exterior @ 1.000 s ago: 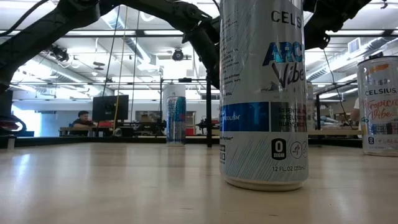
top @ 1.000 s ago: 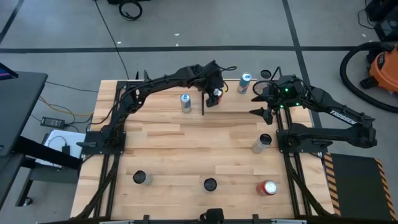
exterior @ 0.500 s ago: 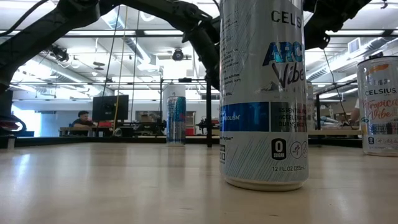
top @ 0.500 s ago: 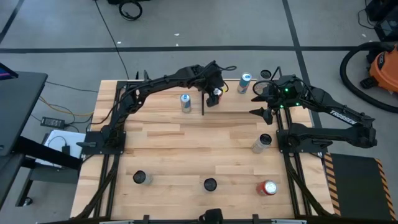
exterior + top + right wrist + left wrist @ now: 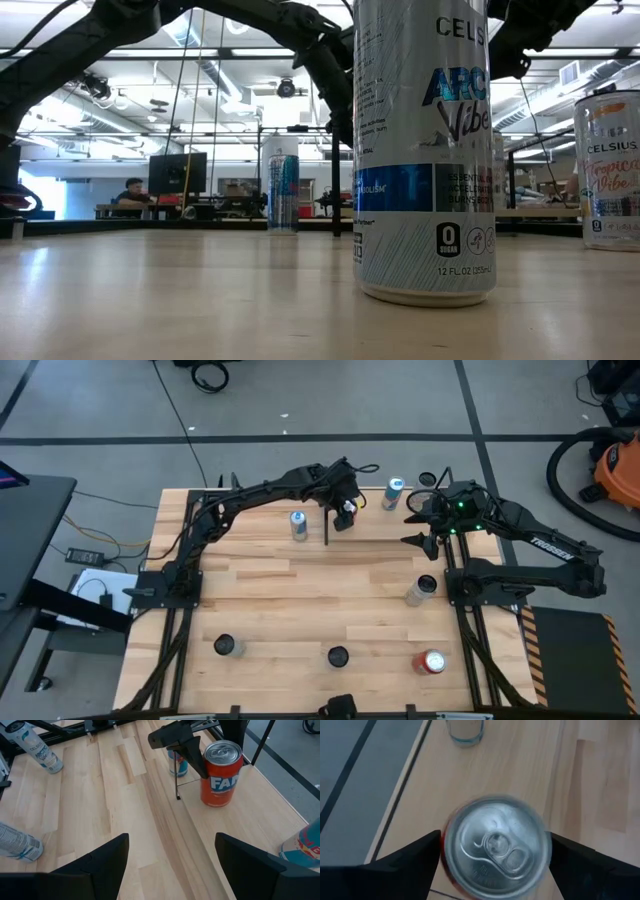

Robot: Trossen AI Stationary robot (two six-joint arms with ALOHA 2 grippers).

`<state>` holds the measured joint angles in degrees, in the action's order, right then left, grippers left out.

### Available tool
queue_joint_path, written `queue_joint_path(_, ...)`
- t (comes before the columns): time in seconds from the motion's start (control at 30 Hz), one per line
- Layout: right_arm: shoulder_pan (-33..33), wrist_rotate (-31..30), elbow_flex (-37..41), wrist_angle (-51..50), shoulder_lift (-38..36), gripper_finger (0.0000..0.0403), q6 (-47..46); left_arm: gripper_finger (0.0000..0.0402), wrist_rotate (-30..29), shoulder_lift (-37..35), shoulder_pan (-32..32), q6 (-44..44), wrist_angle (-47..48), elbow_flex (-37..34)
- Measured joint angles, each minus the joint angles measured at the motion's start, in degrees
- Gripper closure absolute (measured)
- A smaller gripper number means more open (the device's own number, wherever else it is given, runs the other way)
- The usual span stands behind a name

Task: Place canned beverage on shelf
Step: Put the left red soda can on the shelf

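The orange can (image 5: 220,774) stood upright at the far edge of the worktop (image 5: 300,600), on a paler, smoother strip that I took to be the shelf (image 5: 435,785), with a thin black rod along its outer edge and a thin black post (image 5: 326,528) rising just beside the can. That spot made sense, since the job was to set a drink on the shelf, and the can appeared to be resting squarely on its base there rather than hanging in the air. The left hand (image 5: 346,512) was around it from above, one dark side at each flank of the can's lid, as the left wrist view showed. Whether it was clamping the can or sitting loose around it could not be told. The left arm reached long across the far side of the worktop, stretched nearly flat with its wrist bent down over the can. The right hand (image 5: 172,850) waited near the far right corner, spread wide with nothing between its sides and pointed towards the can. A blue can (image 5: 298,523) stood near the post, and other cans were well apart on the near side.
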<state>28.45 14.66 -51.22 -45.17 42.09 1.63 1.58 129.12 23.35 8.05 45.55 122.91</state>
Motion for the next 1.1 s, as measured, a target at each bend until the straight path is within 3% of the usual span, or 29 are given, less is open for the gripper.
queue_joint_path(0.57, 0.00, -0.02, 0.00, 0.00, 0.02, 0.0098, -0.02, 0.0044, -0.06, -0.24, -0.01, 0.10, -0.25, 0.15)
queue_joint_path(1.1, 0.00, 0.00, 0.00, 0.04, 0.02, 0.0098, -1.84, 0.0044, 0.01, -0.42, -0.08, -2.84, -11.43, 0.07)
